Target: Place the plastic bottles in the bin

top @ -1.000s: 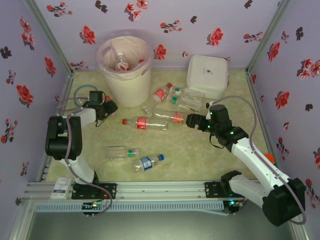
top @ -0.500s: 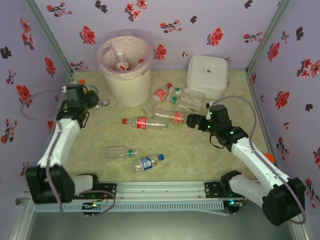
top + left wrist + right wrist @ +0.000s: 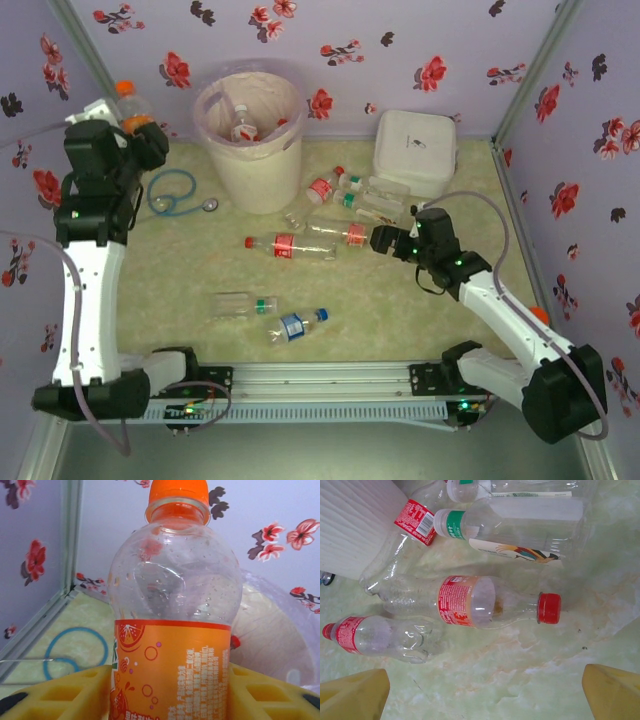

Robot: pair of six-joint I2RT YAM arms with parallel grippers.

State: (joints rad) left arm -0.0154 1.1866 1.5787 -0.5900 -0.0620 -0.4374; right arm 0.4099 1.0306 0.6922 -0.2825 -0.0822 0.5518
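My left gripper [image 3: 140, 130] is raised at the back left, left of the bin [image 3: 250, 160], and is shut on an upright orange-labelled bottle [image 3: 172, 630] with an orange cap [image 3: 125, 92]. The yellow fingers [image 3: 60, 695] press both of its sides. The bin [image 3: 270, 630] lies just to its right, and one bottle [image 3: 243, 126] lies inside. My right gripper [image 3: 385, 240] is open and low over the table, just short of a lying red-labelled, red-capped bottle [image 3: 470, 602]. A long red-capped bottle [image 3: 290, 246], green-capped bottles [image 3: 510, 525] and a blue-labelled one [image 3: 295, 325] lie around.
A white square lidded box [image 3: 417, 150] stands at the back right. A blue stethoscope [image 3: 175, 192] lies left of the bin. A flattened green-labelled bottle [image 3: 243, 303] lies in the front middle. Flowered walls close in three sides.
My left arm has risen from the table at the left and carried the orange bottle up toward the back-left corner. My right gripper stayed near the red-capped bottle.
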